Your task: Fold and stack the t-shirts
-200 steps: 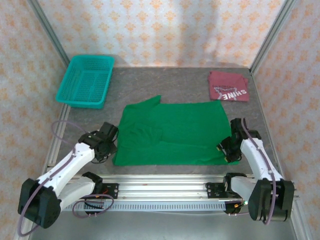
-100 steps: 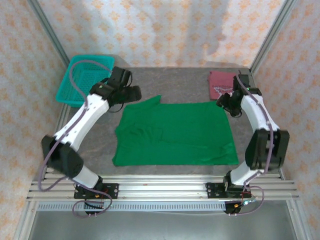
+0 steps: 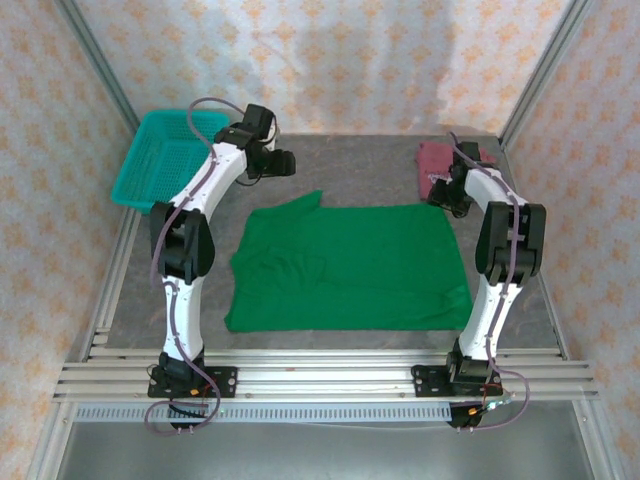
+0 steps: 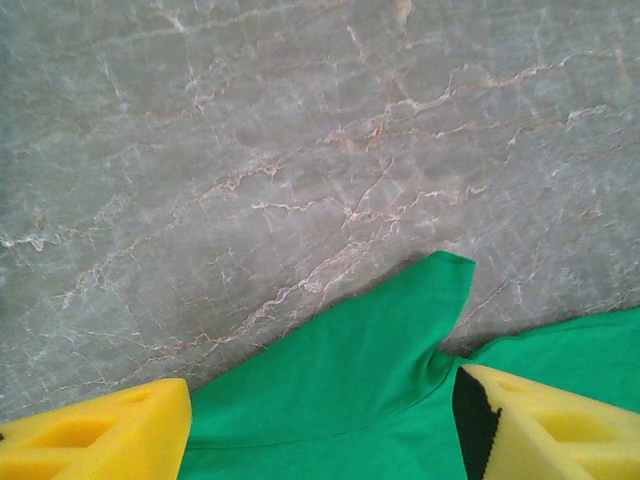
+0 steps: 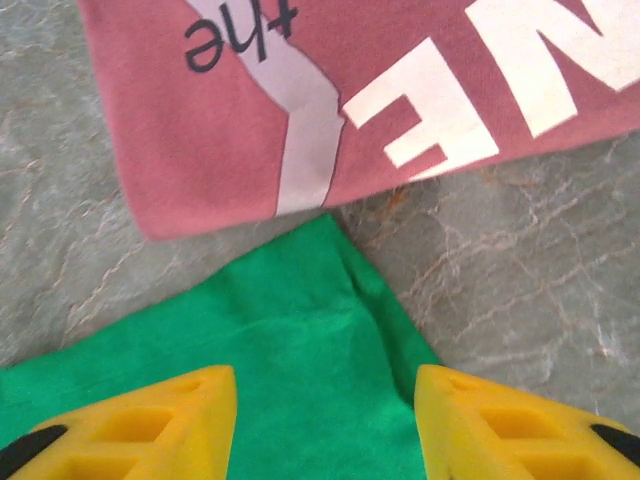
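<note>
One basket far left; two shirts on the worktop: green shirt flat at centre, maroon shirt far right, partly behind the right arm. Left pincer and right pincer hang spread, empty, over the green shirt's far corners.

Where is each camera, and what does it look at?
Top external: high behind the bases, looking down at the table, left arm, right arm, green t-shirt, maroon t-shirt and basket.
Left wrist: on the left arm, facing down at the green sleeve tip; left gripper shows yellow fingers.
Right wrist: on the right arm, facing down at the green corner beside the maroon t-shirt; right gripper shows yellow fingers.
Both wrist views share the green t-shirt.
</note>
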`<state>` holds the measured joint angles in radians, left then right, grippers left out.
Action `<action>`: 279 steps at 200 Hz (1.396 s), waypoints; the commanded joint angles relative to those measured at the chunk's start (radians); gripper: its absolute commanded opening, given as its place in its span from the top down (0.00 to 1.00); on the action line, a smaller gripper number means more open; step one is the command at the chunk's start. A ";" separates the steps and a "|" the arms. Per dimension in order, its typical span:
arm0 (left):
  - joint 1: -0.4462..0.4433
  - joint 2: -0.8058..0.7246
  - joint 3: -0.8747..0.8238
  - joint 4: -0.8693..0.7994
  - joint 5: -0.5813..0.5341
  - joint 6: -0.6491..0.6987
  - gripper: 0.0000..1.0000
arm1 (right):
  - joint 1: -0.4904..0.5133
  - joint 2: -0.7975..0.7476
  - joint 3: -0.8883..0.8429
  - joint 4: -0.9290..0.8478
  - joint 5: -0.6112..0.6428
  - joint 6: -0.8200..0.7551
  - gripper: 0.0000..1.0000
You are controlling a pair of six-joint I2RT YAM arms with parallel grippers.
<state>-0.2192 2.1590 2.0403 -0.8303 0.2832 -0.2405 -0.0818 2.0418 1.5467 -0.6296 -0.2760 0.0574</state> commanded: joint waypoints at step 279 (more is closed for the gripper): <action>-0.074 0.381 0.321 -0.107 -0.074 0.023 0.34 | 0.024 -0.157 -0.162 0.202 -0.038 0.161 1.00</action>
<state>-0.2829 2.5183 2.3173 -0.8944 0.2523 -0.2508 -0.0681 1.9316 1.4128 -0.4458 -0.3145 0.1997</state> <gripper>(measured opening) 0.662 0.043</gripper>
